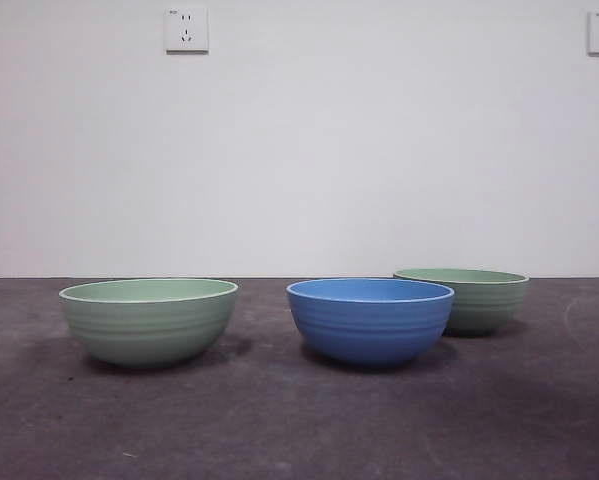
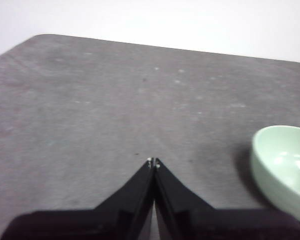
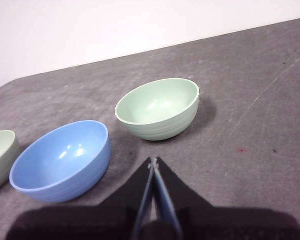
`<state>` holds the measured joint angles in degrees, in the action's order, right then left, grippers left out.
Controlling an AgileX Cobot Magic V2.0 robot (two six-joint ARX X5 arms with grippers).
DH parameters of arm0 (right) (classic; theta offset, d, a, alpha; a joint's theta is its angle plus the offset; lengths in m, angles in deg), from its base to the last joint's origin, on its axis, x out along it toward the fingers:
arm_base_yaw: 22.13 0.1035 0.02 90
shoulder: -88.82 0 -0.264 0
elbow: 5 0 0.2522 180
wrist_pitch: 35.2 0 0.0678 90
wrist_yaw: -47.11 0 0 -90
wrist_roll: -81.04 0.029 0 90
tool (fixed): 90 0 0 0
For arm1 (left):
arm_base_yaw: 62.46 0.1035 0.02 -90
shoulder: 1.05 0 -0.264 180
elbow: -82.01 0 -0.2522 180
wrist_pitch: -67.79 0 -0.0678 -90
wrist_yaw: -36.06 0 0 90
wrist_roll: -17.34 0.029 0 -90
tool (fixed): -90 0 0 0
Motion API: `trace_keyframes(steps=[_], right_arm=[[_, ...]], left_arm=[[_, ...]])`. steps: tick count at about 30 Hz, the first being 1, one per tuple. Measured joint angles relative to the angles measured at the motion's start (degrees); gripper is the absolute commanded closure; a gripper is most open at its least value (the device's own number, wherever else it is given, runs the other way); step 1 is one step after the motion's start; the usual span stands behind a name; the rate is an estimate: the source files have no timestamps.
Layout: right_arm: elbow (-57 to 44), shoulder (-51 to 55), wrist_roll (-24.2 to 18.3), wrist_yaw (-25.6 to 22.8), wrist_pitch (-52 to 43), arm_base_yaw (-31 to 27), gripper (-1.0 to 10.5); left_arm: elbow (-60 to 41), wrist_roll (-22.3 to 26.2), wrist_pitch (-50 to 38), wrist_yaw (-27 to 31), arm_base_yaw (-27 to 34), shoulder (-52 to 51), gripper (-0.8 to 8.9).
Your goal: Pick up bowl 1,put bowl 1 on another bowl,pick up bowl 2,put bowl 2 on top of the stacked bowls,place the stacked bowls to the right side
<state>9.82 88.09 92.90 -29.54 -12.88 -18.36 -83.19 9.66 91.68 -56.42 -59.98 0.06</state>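
So far nothing of the task is done, as far as the pictures show. All three bowls stand separately on the grey table, each one upright and empty. One pale green bowl is on the left side, well apart from the others. The blue bowl stands right of the middle, and the second pale green bowl is just behind it, a little farther and more to the right; from the front view I cannot tell if these two touch, but in the right wrist view there is a gap between them.

Both arms wait above the table. The left gripper has its jaws pressed together and holds nothing; the left green bowl is near it at one side. The right gripper is also closed and empty, and it hangs near the blue bowl and the far green bowl.

What is left, I judge, is everything: both green bowls must go into the blue one, and then the stack must go to the right side.
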Motion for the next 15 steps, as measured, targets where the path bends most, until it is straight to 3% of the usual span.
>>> trace_keyframes(steps=[15], right_arm=[[15.2, -8.7, 5.5, 0.2, 1.1, 0.0, 9.6]], left_arm=[[15.0, -8.0, -0.1, -10.1, 0.0, 5.7, 8.21]])
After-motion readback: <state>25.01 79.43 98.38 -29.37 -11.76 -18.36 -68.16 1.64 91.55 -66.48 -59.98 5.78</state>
